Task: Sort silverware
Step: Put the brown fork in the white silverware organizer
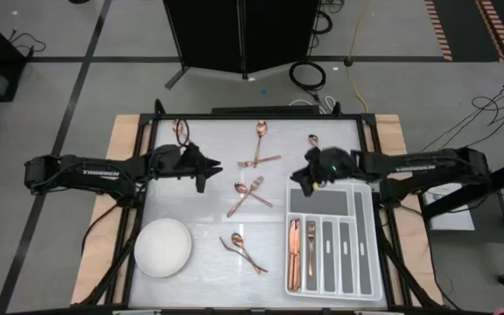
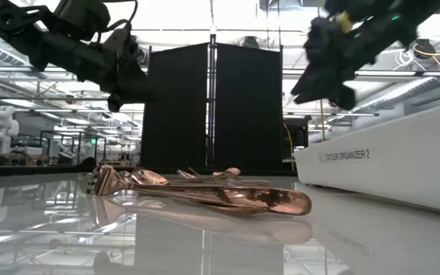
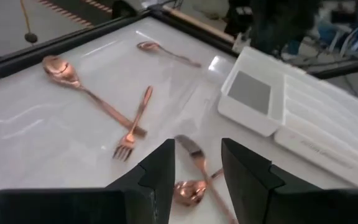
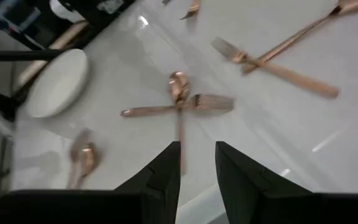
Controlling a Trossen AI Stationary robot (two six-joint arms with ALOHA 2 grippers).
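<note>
Copper silverware lies scattered on the white table: a spoon crossed by a fork (image 1: 259, 160), a crossed pair in the middle (image 1: 250, 196), a fork and a spoon nearer the front, and single pieces (image 1: 311, 138) (image 1: 182, 131) near the far edge. A few pieces (image 1: 294, 254) lie in the grey divided tray (image 1: 361, 262). My left gripper (image 1: 206, 171) (image 3: 197, 168) hovers open, left of the middle pair (image 3: 188, 186). My right gripper (image 1: 303, 175) (image 4: 197, 163) hovers open over the tray's far left corner, facing that pair (image 4: 180, 102). Both show raised off the table in the low view.
A white round bowl (image 1: 163, 248) sits at the near left of the table. The tray fills the near right part (image 2: 388, 164). A black frame rims the table (image 1: 252, 115). Some silverware lies between the bowl and the tray (image 1: 208, 280).
</note>
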